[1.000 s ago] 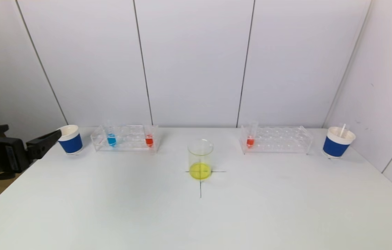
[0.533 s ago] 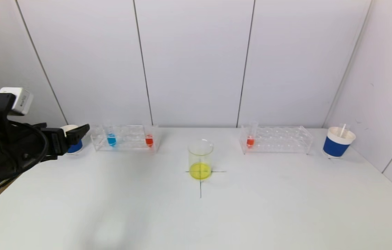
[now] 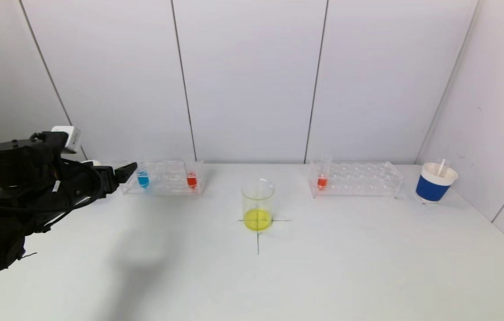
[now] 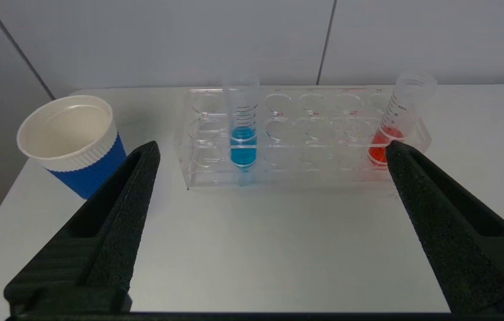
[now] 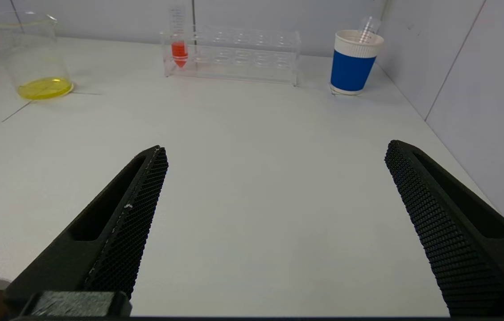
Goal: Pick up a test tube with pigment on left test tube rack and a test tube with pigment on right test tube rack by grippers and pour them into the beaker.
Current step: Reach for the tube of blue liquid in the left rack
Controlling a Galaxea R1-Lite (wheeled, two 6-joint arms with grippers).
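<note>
The left clear rack [image 3: 163,178] holds a tube of blue pigment [image 3: 143,179] and a tube of red pigment [image 3: 192,180]; both tubes show in the left wrist view, blue [image 4: 243,145] and red [image 4: 386,142]. The right clear rack [image 3: 359,179] holds one tube of red pigment [image 3: 321,181], also seen in the right wrist view [image 5: 179,52]. The beaker [image 3: 257,204] with yellow liquid stands at the table's middle on a cross mark. My left gripper [image 3: 125,171] is open and empty, just short of the left rack's left end. My right gripper [image 5: 274,154] is open and empty, well above the near right of the table, out of the head view.
A blue-and-white paper cup [image 3: 435,182] with an empty tube in it stands right of the right rack. Another such cup [image 4: 71,142] stands left of the left rack, hidden behind my left arm in the head view. Walls close the back and right.
My left arm has swung in from the left edge toward the left rack, lowering and covering the left cup in the head view. Nothing else has moved.
</note>
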